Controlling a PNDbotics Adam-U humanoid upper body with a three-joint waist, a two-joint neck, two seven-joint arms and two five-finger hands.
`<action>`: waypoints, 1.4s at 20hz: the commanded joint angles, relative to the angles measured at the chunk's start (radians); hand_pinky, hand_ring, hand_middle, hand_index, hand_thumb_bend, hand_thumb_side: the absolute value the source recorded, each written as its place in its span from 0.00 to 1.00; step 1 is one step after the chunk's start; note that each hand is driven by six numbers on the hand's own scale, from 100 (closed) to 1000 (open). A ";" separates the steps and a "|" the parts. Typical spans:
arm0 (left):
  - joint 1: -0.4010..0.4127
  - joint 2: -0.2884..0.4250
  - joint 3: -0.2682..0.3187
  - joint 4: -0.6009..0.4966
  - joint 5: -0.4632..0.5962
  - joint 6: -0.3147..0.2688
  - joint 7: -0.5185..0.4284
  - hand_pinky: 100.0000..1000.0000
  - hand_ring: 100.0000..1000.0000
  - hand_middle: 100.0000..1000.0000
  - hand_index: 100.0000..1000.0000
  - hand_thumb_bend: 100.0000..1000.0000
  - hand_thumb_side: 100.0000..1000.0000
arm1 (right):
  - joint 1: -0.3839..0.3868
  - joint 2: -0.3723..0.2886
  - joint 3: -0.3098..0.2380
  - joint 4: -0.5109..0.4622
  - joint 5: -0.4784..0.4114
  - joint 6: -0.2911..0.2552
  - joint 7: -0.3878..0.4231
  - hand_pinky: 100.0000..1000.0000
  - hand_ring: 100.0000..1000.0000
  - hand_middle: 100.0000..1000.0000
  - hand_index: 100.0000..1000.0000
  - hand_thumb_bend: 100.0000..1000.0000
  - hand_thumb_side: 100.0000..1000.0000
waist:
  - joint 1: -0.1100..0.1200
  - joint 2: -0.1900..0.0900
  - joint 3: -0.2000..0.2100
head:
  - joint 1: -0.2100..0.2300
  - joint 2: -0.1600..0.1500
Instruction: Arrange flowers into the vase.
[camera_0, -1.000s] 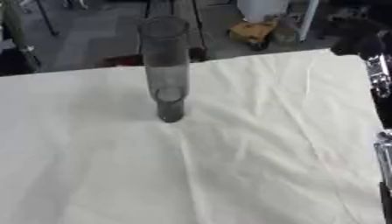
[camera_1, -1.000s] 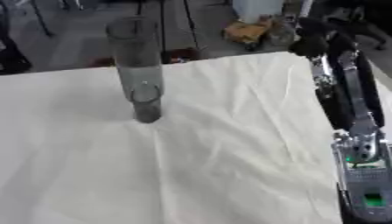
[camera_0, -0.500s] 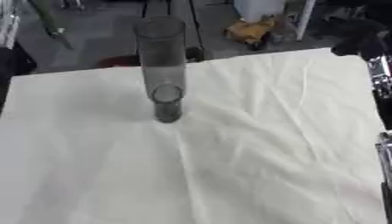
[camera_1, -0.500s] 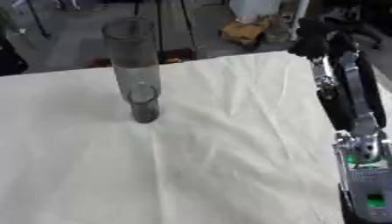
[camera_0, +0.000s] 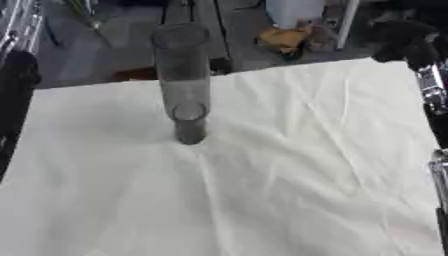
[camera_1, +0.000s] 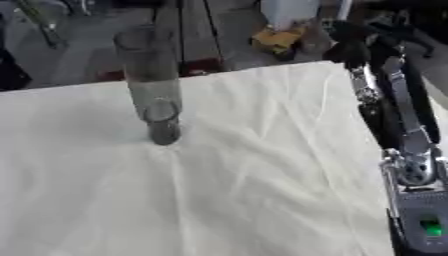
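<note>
Tall smoky glass vase (camera_0: 182, 85) upright on white cloth (camera_0: 262, 180) over counter, left of centre, same spot as 1 s ago. No flowers in it. Right arm (camera_1: 394, 115) runs along cloth's right edge, dark robot hand (camera_1: 350, 42) at far corner, fingers blurred, can't tell if spread. Left arm (camera_0: 13, 100) now shows at left edge; whole pic barely shifted, so cam hardly moved.
</note>
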 joint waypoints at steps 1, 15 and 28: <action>-0.041 -0.003 0.014 -0.003 0.016 -0.031 0.015 0.00 0.00 0.00 0.00 0.00 0.71 | -0.024 -0.027 0.010 -0.004 -0.014 -0.008 0.011 0.64 0.80 0.50 0.84 0.01 1.00 | 0.000 -0.014 -0.006 | 0.018 -0.019; -0.097 -0.027 0.027 -0.010 0.023 -0.085 0.048 0.00 0.00 0.00 0.00 0.00 0.71 | -0.047 -0.038 0.023 -0.003 -0.032 -0.015 0.024 0.64 0.80 0.50 0.84 0.02 1.00 | 0.023 0.011 -0.044 | 0.070 -0.059; -0.084 -0.038 0.013 0.010 -0.052 -0.112 0.032 0.00 0.00 0.00 0.00 0.00 0.70 | -0.066 -0.047 0.021 0.003 -0.041 -0.019 0.025 0.64 0.80 0.50 0.84 0.02 1.00 | 0.024 0.043 -0.064 | 0.085 -0.093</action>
